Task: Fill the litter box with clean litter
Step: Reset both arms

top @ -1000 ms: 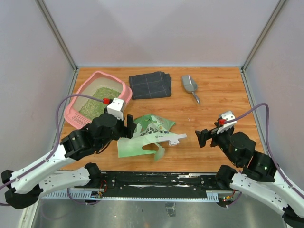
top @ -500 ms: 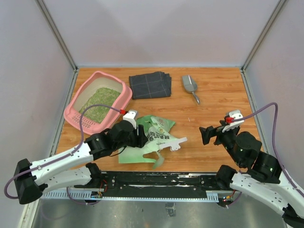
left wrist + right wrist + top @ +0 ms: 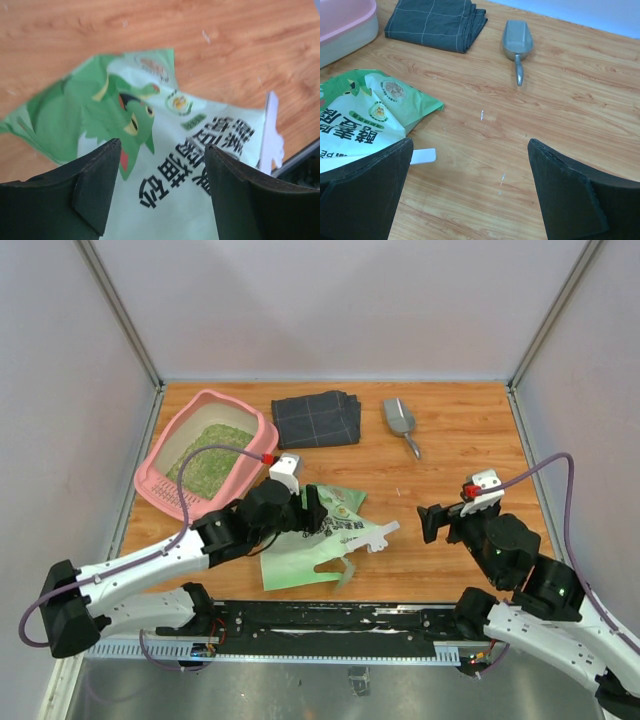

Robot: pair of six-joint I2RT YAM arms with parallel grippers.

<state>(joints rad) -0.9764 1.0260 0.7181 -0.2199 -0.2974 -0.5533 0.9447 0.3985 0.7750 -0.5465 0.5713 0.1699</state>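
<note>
While left gripper (image 3: 161, 150) is hovering, jaws apart and empty, over the bag (image 3: 300, 560) (right gripper (image 3: 470, 145) gaping, empty), the far-left litter box (image 3: 165, 492) is holding clean litter (image 3: 205, 455).

We count 1 litter box (image 3: 158, 490), 1 bag (image 3: 295, 560), 1 cloth (image 3: 317, 418), 1 scoop (image 3: 398, 418). Plus 1 left gripper (image 3: 161, 147) & 1 right gripper (image 3: 470, 144), 2 total.
</note>
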